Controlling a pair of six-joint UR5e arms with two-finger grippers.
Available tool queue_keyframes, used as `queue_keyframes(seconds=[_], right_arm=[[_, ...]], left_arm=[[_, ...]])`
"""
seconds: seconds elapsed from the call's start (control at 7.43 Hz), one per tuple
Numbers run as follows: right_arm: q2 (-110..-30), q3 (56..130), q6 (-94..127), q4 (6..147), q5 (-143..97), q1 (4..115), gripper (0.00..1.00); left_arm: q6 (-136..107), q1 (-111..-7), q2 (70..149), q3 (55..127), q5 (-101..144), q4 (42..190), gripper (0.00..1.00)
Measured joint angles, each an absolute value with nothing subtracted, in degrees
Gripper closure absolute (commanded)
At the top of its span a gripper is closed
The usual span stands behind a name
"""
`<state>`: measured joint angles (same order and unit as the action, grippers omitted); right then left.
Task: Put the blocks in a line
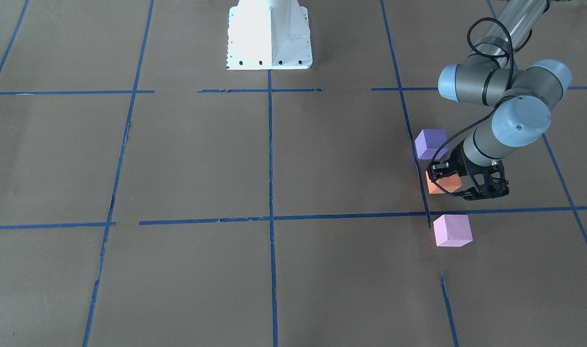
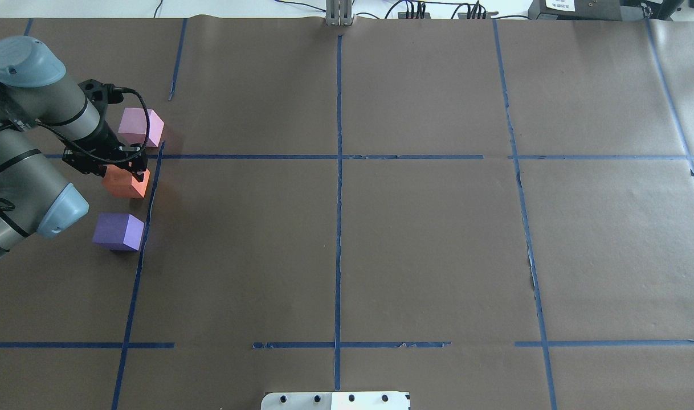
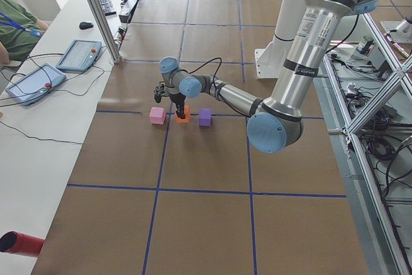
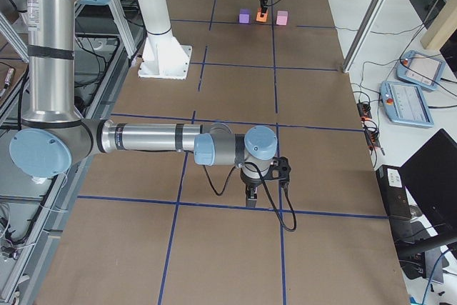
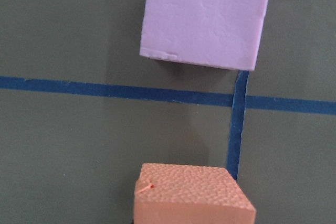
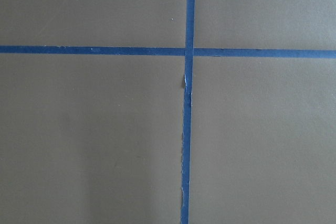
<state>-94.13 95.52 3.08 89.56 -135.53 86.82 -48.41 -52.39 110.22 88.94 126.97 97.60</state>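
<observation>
The left end effector (image 2: 129,166) points straight down over the orange block (image 2: 122,183), its black fingers at the block's top. I cannot tell whether they are clamped on it or merely around it. In the wrist view the block fills the bottom centre and no fingers show.

The three blocks stand in a row at the robot's far left, along a blue tape line (image 2: 143,239) on the brown worktop (image 2: 427,239). The pink block (image 2: 139,126) is farthest from the robot, beyond a crossing tape line. The orange block is in the middle. The purple block (image 2: 118,230) is nearest the robot. All three are apart from one another, and the orange one sits just beside the tape. Pink and purple flank the end effector without touching it. A black cable (image 2: 145,117) loops from the wrist past the pink block.

The left arm (image 2: 22,171) comes in from the left edge of the overhead view, its wrist bent so the tool hangs vertically.

The right end effector (image 4: 250,196) also points down, some way above a tape crossing (image 6: 189,52) well away from the blocks. I cannot tell whether it is open or closed. The right forearm (image 4: 150,137) lies nearly level across the worktop. The white base plate (image 1: 269,36) stands at the worktop's robot-side edge.
</observation>
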Motion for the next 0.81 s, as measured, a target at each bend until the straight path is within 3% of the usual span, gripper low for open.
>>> queue_keyframes(seconds=[0.54, 0.81], right_arm=[[-94.13, 95.54, 3.08, 89.56, -135.53, 86.84, 0.00], [-94.13, 95.54, 3.08, 89.56, -135.53, 86.81, 0.00]], left_arm=[[-48.35, -52.47, 110.19, 88.93, 126.95, 98.58, 0.00], [-47.16, -54.78, 110.16, 93.33, 126.80, 97.69, 0.00]])
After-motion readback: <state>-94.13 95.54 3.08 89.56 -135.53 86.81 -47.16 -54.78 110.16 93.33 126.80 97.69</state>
